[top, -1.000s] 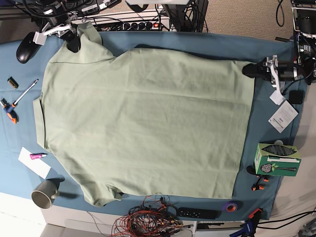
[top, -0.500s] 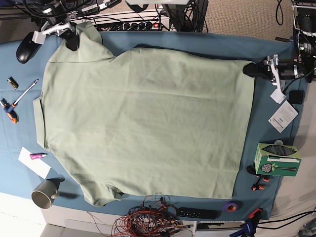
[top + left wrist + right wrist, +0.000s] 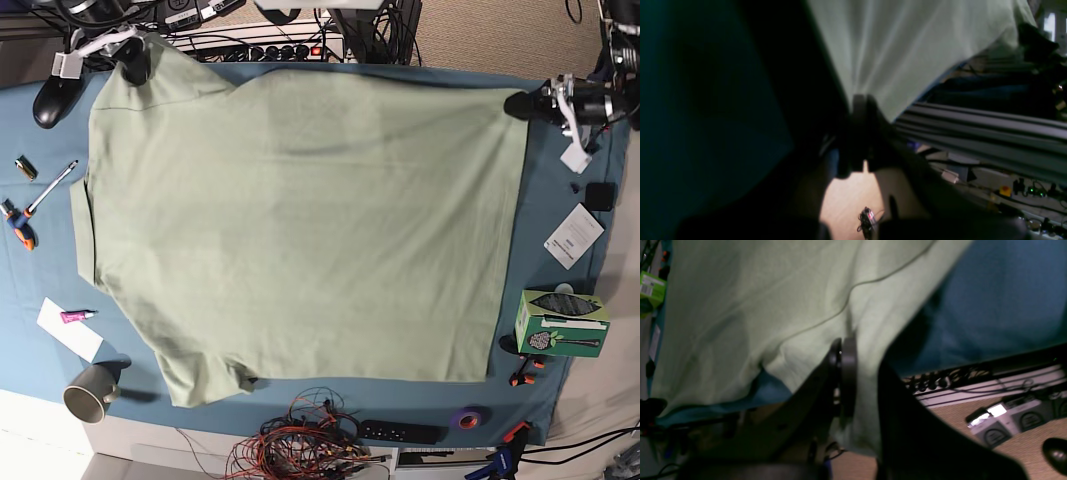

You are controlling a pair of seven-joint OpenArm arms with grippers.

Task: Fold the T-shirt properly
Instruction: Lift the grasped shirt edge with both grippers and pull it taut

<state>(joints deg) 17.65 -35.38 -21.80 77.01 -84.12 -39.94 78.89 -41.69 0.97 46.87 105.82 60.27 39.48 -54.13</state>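
In the base view, the large pale sage-green T-shirt of soft knit fabric (image 3: 300, 225) lies spread over the teal-blue cloth of the tabletop (image 3: 40, 270). Compared with half a second ago, its far edge is now pulled further toward the back of the tabletop and lies almost straight, and both hands have moved outward and back. The right hand (image 3: 133, 62) holds the far corner on this view's left, and the left hand (image 3: 522, 106) holds the far corner on this view's right.

Around the shirt are a grey ceramic mug (image 3: 90, 392), a black computer mouse (image 3: 50, 100), a green cardboard box (image 3: 560, 322), a bundle of red and orange wires (image 3: 300, 445) and a white paper card (image 3: 573, 236). Nothing lies on the shirt itself.

The left wrist view shows what the base view does not: the dark fingers (image 3: 858, 110) of the left hand (image 3: 862, 100) are pressed together on a pointed corner of the pale fabric (image 3: 900, 50), which hangs lifted and stretched away from them. Much of this view is dark and blurred.

The right wrist view shows the right hand (image 3: 848, 350) pinching a fold of the green cloth (image 3: 750, 306) near a seam line, with the blue tabletop cloth (image 3: 1000, 300) beside it. The lifted fabric hides the edge of the tabletop below the fingers.
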